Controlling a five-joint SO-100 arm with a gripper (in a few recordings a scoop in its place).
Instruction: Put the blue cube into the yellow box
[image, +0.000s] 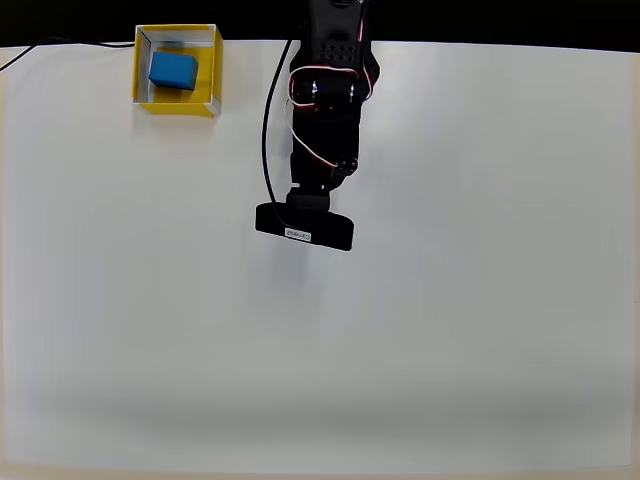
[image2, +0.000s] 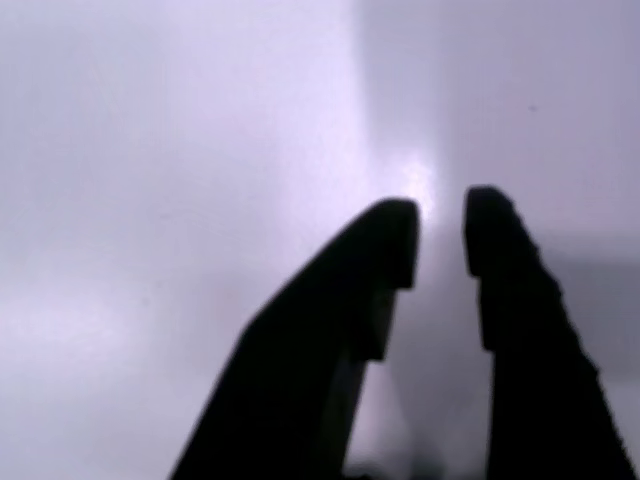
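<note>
In the overhead view the blue cube (image: 173, 71) sat inside the yellow box (image: 211, 66), which stood at the top left of the white table (image: 320, 350), close to its far edge. The cube lay toward the box's left side, resting on the floor of the tray. My black arm (image: 325, 110) reached down from the top edge of that view, well apart from the box and to its right, with red and white wires looped over it and a black cable trailing along its left side. A black camera bar (image: 304, 226) crossed my wrist. In the wrist view my gripper (image2: 441, 235) hung over bare table; its 2 dark fingers (image2: 385, 250) stood a narrow gap apart at the tips, with nothing between them.
</note>
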